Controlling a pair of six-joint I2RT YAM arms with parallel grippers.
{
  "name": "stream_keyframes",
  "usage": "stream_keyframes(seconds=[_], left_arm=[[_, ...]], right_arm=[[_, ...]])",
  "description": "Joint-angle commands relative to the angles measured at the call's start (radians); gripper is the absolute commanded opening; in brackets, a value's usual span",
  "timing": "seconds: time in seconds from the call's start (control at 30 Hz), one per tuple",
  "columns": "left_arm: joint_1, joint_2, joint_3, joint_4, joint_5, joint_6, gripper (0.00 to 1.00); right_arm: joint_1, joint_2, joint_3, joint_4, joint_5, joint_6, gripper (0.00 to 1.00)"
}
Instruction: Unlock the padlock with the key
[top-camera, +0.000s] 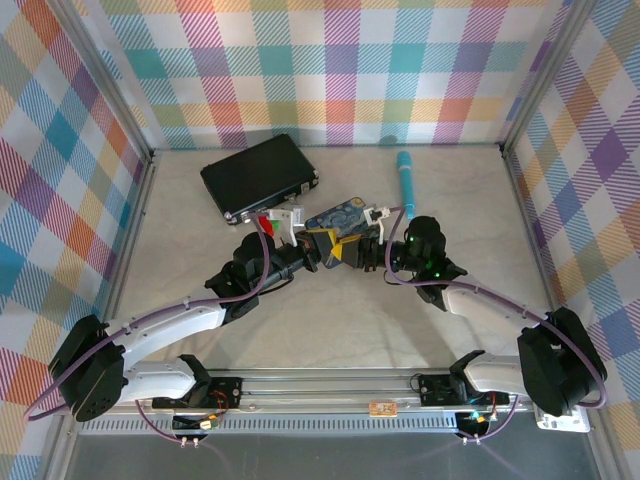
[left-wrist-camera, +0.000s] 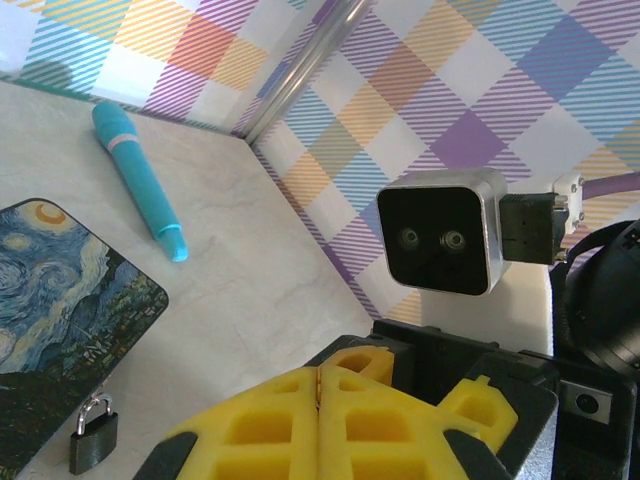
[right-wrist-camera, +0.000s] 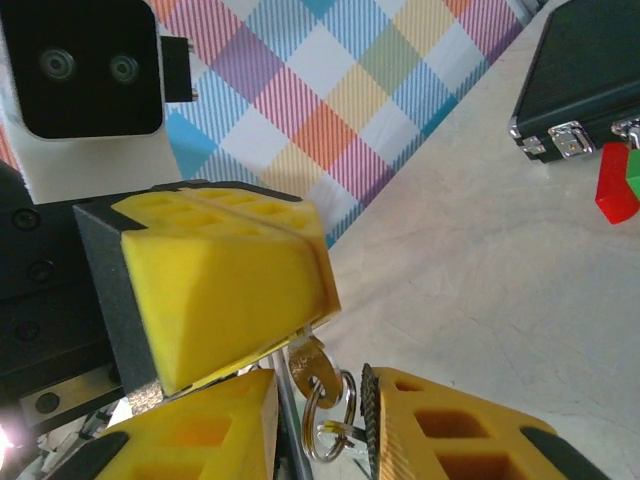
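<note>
Left gripper (left-wrist-camera: 318, 392) is pressed shut, yellow pads meeting along one seam. In the right wrist view the key (right-wrist-camera: 308, 362) pokes out from under its tips at lower centre, pinched there by the look of it, with the key ring (right-wrist-camera: 326, 405) dangling below. Right gripper (right-wrist-camera: 320, 435) sits directly underneath, fingers parted either side of that ring, gripping nothing I can make out. Reads like a handover, or a re-grip to get the blade pointing somewhere useful.

Out from there, the padlock (left-wrist-camera: 93, 438) lies on the table (left-wrist-camera: 260, 260) at lower left of the left wrist view, just beside the edge of the starry tin (left-wrist-camera: 60, 320), nobody holding it. That's the catch, I'd say: a loose lock will skate when the key pushes in, so one gripper needs to pin it. Teal pen (left-wrist-camera: 135, 175) lies upper left, well apart.
</note>
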Motion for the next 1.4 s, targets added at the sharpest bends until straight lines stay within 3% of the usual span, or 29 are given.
stream_keyframes(seconds=[0.0,0.2,0.4,0.57,0.6,0.7,0.77,0.8,0.93,1.03,1.37], left_arm=[[-0.004,-0.009,-0.012,0.066,0.021,-0.023,0.0],[-0.005,-0.024,-0.028,0.078,0.022,-0.042,0.0],[-0.005,-0.034,-0.054,0.102,0.023,-0.075,0.0],[-0.005,-0.031,-0.062,0.106,0.02,-0.094,0.0],[-0.006,-0.032,-0.064,0.1,0.013,-0.097,0.11],[0.0,-0.055,-0.068,0.072,-0.027,-0.101,0.63],[0.014,-0.069,-0.067,0.053,-0.026,-0.1,0.79],[0.025,-0.075,-0.064,0.043,-0.012,-0.102,0.82],[0.065,-0.074,-0.058,0.034,0.059,-0.122,0.83],[0.076,-0.053,-0.046,0.039,0.112,-0.125,0.76],[0.075,-0.012,-0.028,0.073,0.159,-0.135,0.4]], right_arm=[[0.004,0.0,-0.003,0.103,-0.031,0.033,0.27],[0.004,-0.009,-0.008,0.105,0.003,0.028,0.18],[0.005,0.01,-0.01,0.147,-0.003,0.045,0.01],[0.003,0.013,-0.005,0.125,-0.001,0.038,0.0],[0.002,0.009,-0.004,0.113,-0.001,0.03,0.0],[-0.002,-0.007,0.014,0.019,-0.011,-0.018,0.0],[-0.009,-0.024,0.038,-0.1,-0.024,-0.067,0.0],[-0.013,-0.033,0.056,-0.168,-0.03,-0.101,0.0],[-0.019,-0.055,0.117,-0.366,-0.049,-0.203,0.0],[-0.022,-0.057,0.137,-0.426,-0.061,-0.233,0.0],[-0.027,-0.042,0.136,-0.404,-0.063,-0.217,0.0]])
